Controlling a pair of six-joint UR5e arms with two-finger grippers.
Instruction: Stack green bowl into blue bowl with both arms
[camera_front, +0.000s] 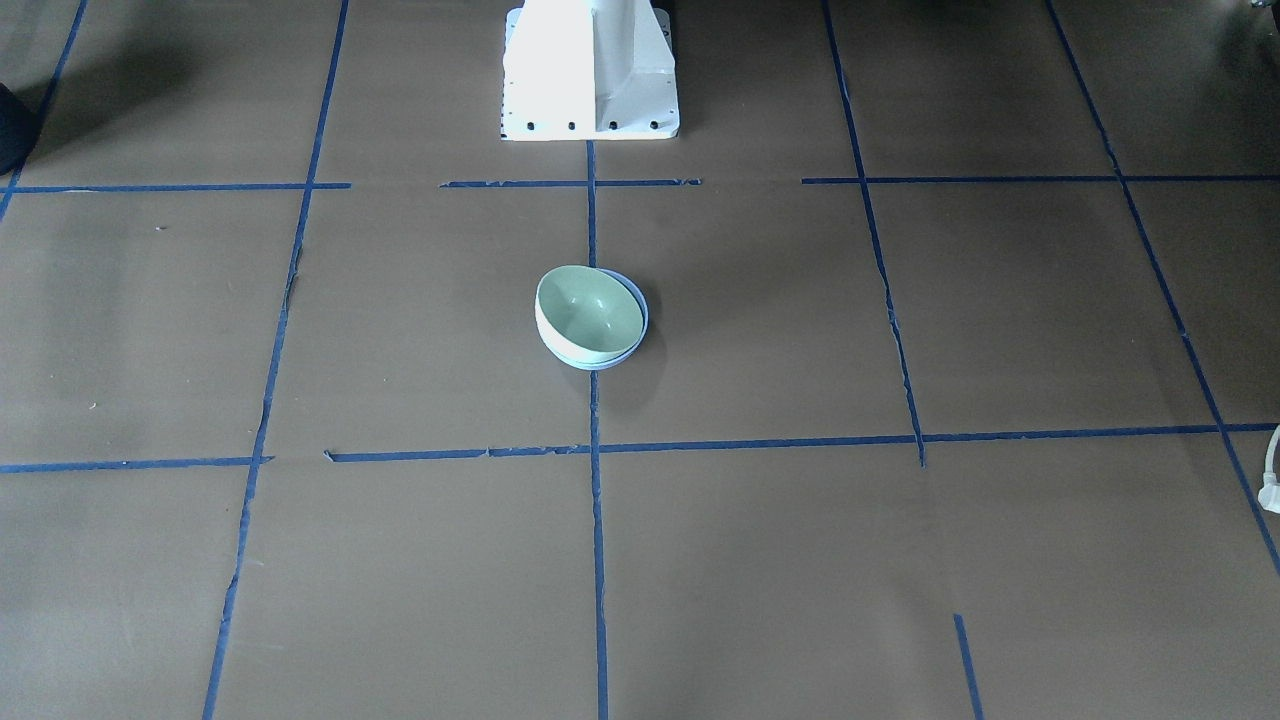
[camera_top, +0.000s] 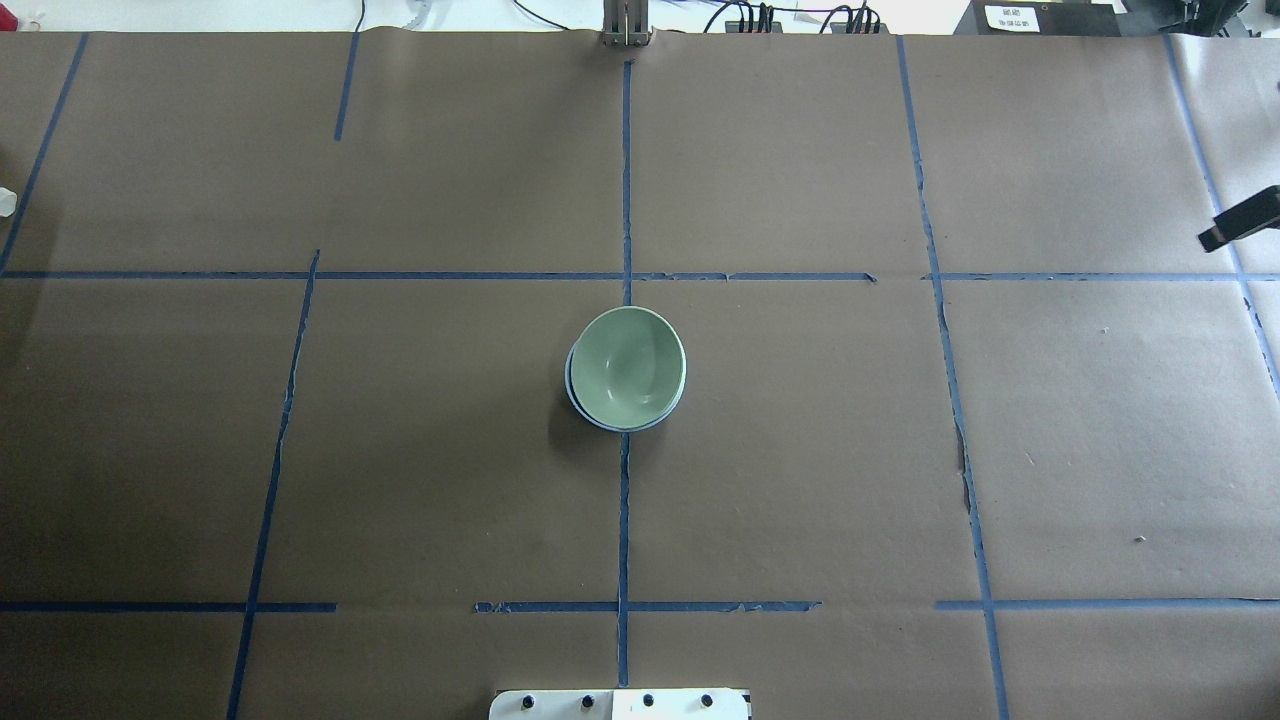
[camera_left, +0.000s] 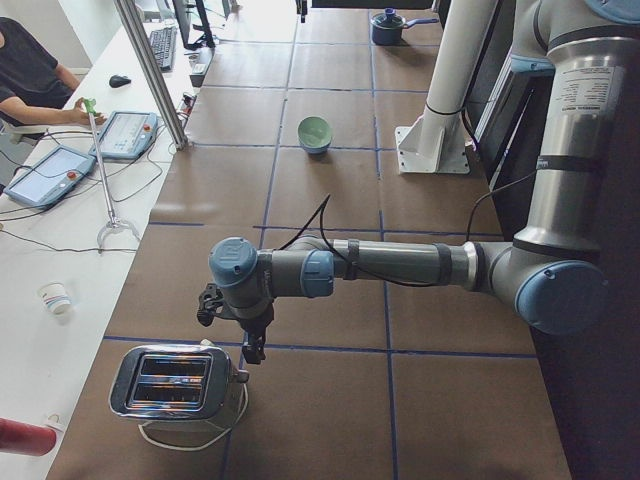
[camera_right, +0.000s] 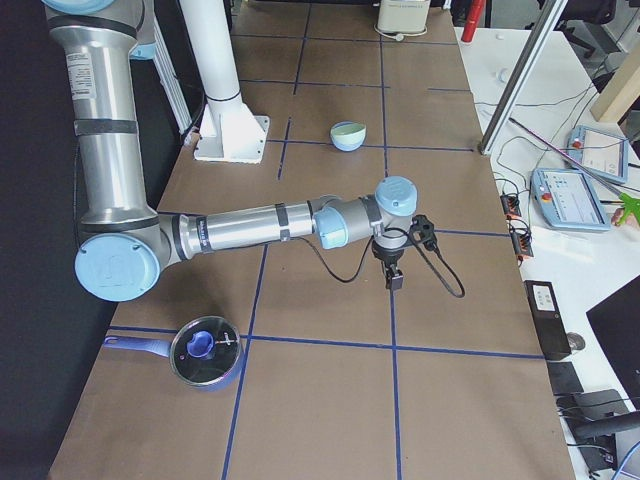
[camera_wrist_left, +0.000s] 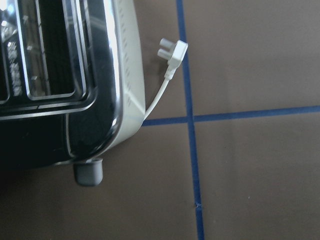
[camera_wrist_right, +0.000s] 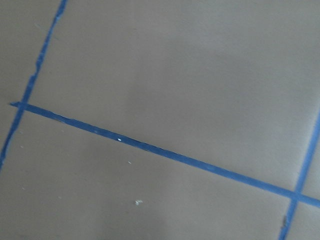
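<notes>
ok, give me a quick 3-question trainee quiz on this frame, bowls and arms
1. True or false: the green bowl sits nested in the blue bowl.
2. What stands next to the left gripper? A) toaster B) kettle C) blender
3. Fill in: the lidded pot on the table near the right arm is ____ in colour.

Key: 1 true; 2 A; 3 blue.

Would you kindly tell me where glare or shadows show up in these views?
Front-facing view: the white base is blown out; overhead view: a soft shadow lies lower left of the green bowl; left wrist view: glare streaks the toaster.
</notes>
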